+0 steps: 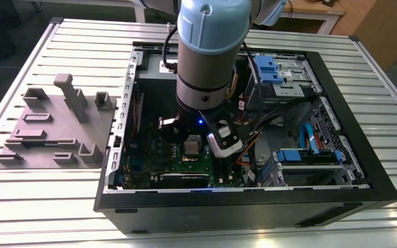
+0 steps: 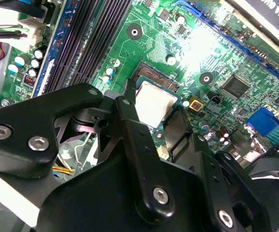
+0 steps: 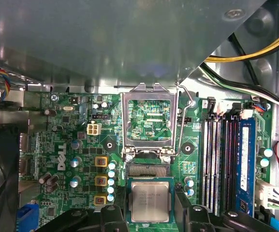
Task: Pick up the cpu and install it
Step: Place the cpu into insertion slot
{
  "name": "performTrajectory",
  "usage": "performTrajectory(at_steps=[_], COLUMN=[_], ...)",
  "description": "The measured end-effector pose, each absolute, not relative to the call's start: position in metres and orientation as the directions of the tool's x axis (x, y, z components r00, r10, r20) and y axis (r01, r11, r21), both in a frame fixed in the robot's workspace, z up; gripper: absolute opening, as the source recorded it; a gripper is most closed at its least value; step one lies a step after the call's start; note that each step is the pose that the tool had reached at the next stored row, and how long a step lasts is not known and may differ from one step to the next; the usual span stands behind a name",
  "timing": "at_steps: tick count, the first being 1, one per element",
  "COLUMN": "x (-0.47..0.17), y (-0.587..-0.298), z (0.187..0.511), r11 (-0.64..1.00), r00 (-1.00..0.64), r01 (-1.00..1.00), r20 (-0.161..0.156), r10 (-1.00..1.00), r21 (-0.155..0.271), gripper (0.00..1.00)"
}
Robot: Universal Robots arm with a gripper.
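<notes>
In the exterior view the arm [image 1: 205, 51] points straight down inside the open computer case [image 1: 254, 209]; in the second wrist view the gripper [image 2: 154, 104] clamps two opposite edges of the cpu [image 2: 154, 102], judged light, rigid and fragile, for edge grip only; in the first wrist view the cpu is over the motherboard [image 3: 71, 140] socket, beside the opened load plate [image 3: 125, 121].
</notes>
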State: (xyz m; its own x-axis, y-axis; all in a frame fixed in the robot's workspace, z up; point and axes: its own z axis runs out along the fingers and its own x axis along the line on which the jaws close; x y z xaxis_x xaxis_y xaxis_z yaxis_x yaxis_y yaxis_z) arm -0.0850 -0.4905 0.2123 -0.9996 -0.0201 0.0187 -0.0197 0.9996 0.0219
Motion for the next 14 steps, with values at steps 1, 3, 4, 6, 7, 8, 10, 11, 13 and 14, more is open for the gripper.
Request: performTrajectory(at_steps=[1, 3, 4, 6, 7, 8, 10, 11, 13, 14], x=[-0.085, -0.085, -0.085, -0.085, -0.085, -0.085, -0.085, -0.0851, -0.0854, -0.0854], y=[-0.4906, -0.4906, -0.4906, -0.4906, -0.4905, -0.4906, -0.4905, -0.4905, -0.4903, -0.4902], z=[0.2123, 0.2123, 0.2123, 0.2122, 0.2119, 0.2114, 0.2096, 0.2083, 0.2066, 0.2062], r11=[1.0, 1.0, 1.0, 1.0, 1.0, 1.0, 1.0, 1.0, 1.0, 1.0], r00=[-1.0, -1.0, -1.0, -1.0, -1.0, -1.0, -1.0, -1.0, -1.0, -1.0], r01=[-0.02, -0.02, -0.02, -0.02, -0.02, -0.02, -0.02, -0.02, -0.02, -0.02], r20=[0.019, 0.019, 0.019, 0.019, 0.019, 0.019, 0.019, 0.019, 0.019, 0.019], r10=[-0.02, -0.02, -0.02, -0.02, -0.02, -0.02, -0.02, -0.02, -0.02, -0.02], r21=[0.022, 0.011, 0.005, 0.0, -0.001, -0.001, -0.001, -0.001, -0.001, -0.001], gripper=[0.47, 0.47, 0.47, 0.47, 0.47, 0.47, 0.47, 0.47, 0.47, 0.47])
